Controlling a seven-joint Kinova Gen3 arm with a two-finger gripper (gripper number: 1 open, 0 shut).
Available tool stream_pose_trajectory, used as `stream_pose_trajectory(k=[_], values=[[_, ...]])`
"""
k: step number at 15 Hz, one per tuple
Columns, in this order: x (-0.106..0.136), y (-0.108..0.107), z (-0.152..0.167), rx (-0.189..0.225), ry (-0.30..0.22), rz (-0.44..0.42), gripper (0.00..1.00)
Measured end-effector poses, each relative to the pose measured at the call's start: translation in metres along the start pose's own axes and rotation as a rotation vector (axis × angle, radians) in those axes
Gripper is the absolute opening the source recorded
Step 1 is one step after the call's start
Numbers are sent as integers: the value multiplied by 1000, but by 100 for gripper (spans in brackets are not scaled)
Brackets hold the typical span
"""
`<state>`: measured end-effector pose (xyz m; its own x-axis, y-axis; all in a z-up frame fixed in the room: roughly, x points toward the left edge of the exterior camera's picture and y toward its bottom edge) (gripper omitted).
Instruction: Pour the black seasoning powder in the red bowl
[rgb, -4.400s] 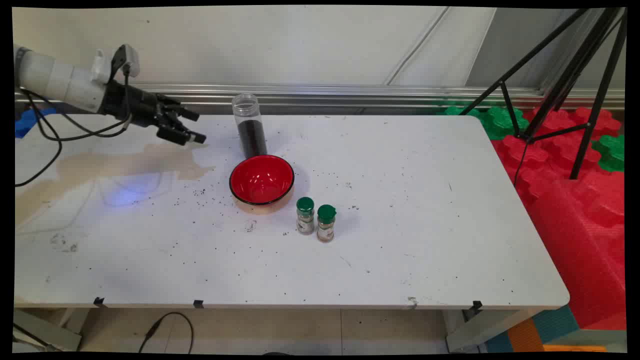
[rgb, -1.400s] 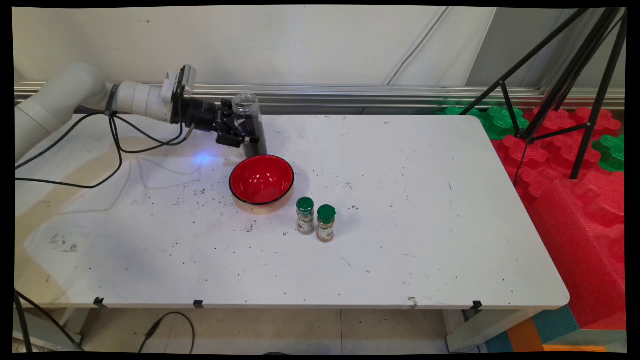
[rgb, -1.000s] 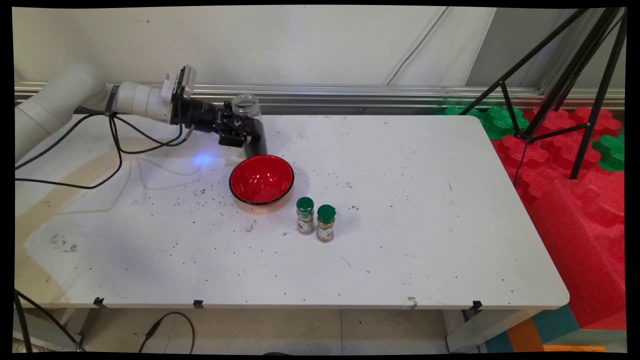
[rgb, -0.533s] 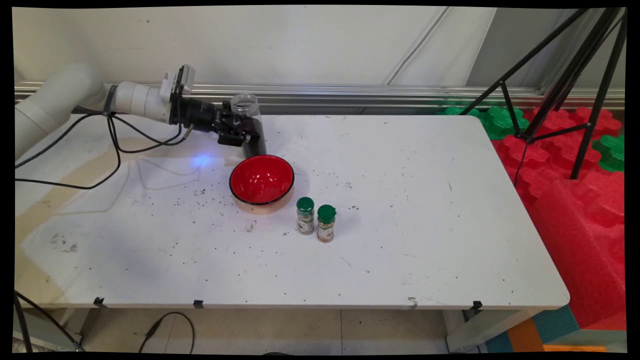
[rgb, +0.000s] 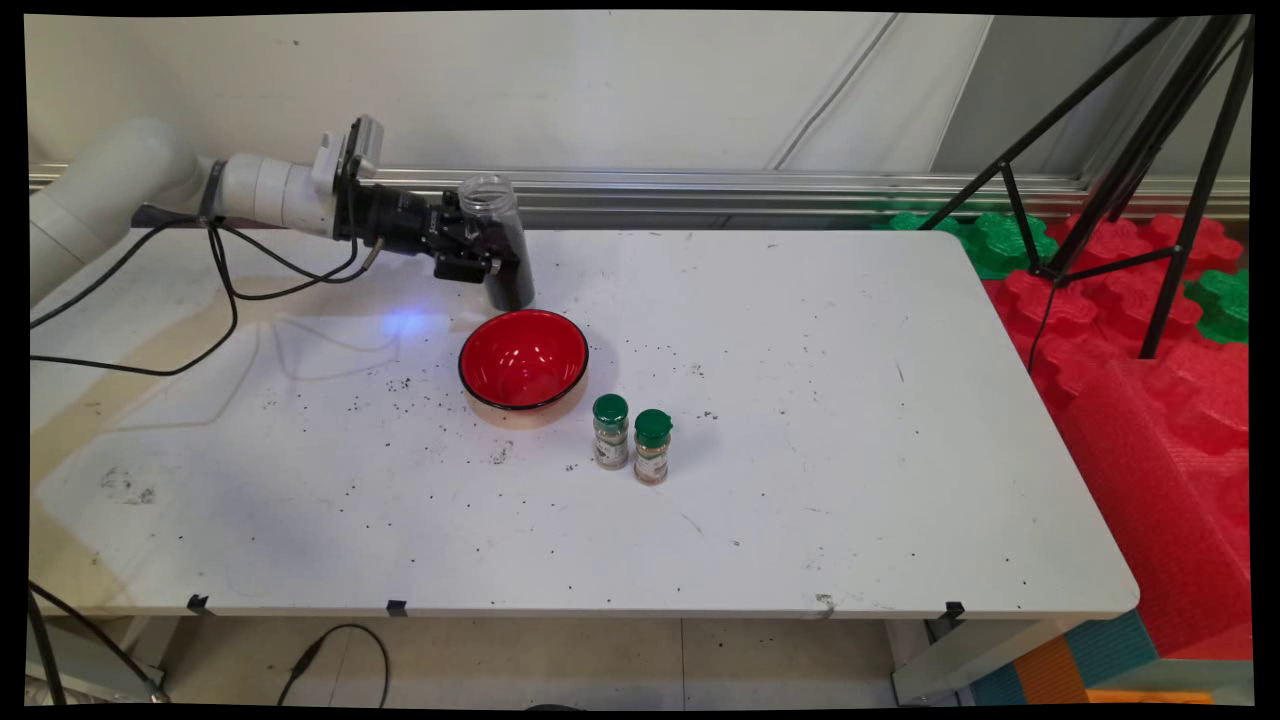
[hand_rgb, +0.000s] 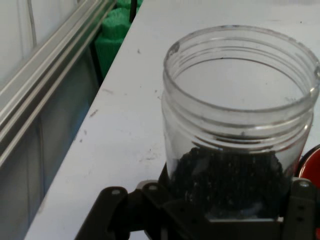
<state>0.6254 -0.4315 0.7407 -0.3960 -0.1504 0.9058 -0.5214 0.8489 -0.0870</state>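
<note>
Gripper (rgb: 487, 262) closed round the middle of the clear jar (rgb: 494, 240), pinching it from the left side. Jar is open-topped and lidless, with dark granules (hand_rgb: 227, 175) filling its lower part.

Change since half a second ago: jar's mouth sits a little higher and further left in the main view, and the jar now leans, top toward the arm. Its base looks just clear of the table (rgb: 800, 420), or barely touching; cannot tell which. Wrist and gripper have risen slightly with it. 4.4 s ago the gripper was spread wide and well to the left of the jar, which stood upright on the table.

Hand view: jar (hand_rgb: 240, 130) fills the right half of the frame, rim near the top, black linkage hugging it from below on both sides. A sliver of red at the right edge is the bowl (hand_rgb: 312, 162).

Unchanged: red bowl (rgb: 523, 360) just in front of the jar, apart from it. Two small green-capped spice jars (rgb: 631, 440) stand side by side, nearly touching, near the bowl's front right. Dark specks scattered over the tabletop, mostly left of the bowl. Black tripod (rgb: 1120, 150) and red and green foam blocks (rgb: 1150, 340) off the table's right end.
</note>
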Motion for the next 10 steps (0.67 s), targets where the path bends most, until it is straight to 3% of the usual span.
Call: stream_pose_trajectory(k=[10], values=[[24, 7, -2, 51, 44, 95, 0]])
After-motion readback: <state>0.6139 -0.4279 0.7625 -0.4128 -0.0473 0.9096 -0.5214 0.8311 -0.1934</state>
